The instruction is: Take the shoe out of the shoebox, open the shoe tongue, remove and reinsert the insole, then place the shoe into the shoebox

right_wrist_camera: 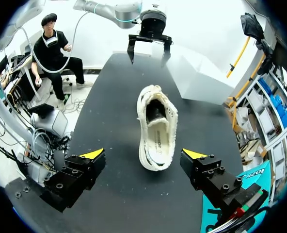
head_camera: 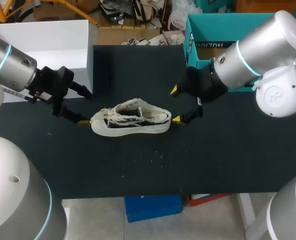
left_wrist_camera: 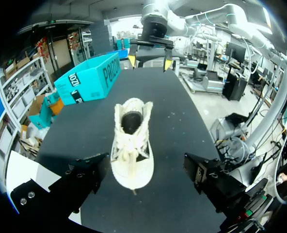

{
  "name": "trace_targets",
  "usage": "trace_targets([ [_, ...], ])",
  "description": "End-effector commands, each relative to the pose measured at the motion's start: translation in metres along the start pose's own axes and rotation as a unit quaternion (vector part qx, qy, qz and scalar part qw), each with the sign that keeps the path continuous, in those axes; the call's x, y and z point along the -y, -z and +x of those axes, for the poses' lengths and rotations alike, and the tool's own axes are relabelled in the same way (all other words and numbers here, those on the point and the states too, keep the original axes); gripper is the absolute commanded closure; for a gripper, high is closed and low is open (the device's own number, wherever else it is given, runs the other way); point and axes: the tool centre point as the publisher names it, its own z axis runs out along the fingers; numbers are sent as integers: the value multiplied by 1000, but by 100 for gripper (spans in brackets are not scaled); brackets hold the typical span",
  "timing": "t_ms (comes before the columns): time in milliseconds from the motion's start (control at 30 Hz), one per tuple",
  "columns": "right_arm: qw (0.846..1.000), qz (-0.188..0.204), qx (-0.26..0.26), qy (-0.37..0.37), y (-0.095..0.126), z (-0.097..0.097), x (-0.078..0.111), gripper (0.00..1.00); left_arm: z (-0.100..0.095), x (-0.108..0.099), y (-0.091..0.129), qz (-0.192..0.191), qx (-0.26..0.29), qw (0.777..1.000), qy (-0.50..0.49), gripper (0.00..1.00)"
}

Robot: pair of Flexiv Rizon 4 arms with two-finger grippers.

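Table (head_camera: 213,160), black, carries everything. The teal shoebox (head_camera: 198,35) stands at its far right corner, behind the right arm (head_camera: 258,55) and well apart from the middle. The left arm (head_camera: 13,65) comes in from the opposite side.

The shoe (head_camera: 130,122) is already out of the box. It stands upright on its sole in the middle of the table, with its long axis running straight from one arm to the other. The toe and laces (left_wrist_camera: 128,151) point at the left arm, and the heel points at the right.

The left fingers (head_camera: 70,116) are spread wide and hold nothing. In the left wrist view the toe lies between them. In the head view the nearer yellow tip is at the toe cap, but I cannot tell whether it touches.

The right fingers (head_camera: 187,116) are also wide and empty. The heel sits at the mouth of their gap, and one tip is just beside it.

Both arms are about equally near, so what counts is which end each one faces. The tongue is on the left arm's end. The open collar, with the insole (right_wrist_camera: 158,141) showing inside, faces the right arm. My judgement is that the left arm is better placed to lift the tongue and the right arm to steady the heel.
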Motion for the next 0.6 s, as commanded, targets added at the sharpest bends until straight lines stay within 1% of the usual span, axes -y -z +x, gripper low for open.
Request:
trace_targets([
  [33,1000,-23,-3,-6,-23,-8,9,0,1,-1,0,0,2,1000,-1,0],
  [200,999,-35,-6,-11,-33,-15,18,0,1,-1,0,0,2,1000,-1,0],
  [267,999,-40,-8,-11,-39,-17,18,0,1,-1,0,0,2,1000,-1,0],
  [467,998,-56,-13,-14,-59,-27,35,0,1,-1,0,0,2,1000,-1,0],
  [600,998,-66,-13,-15,-67,-31,38,0,1,-1,0,0,2,1000,-1,0],
])
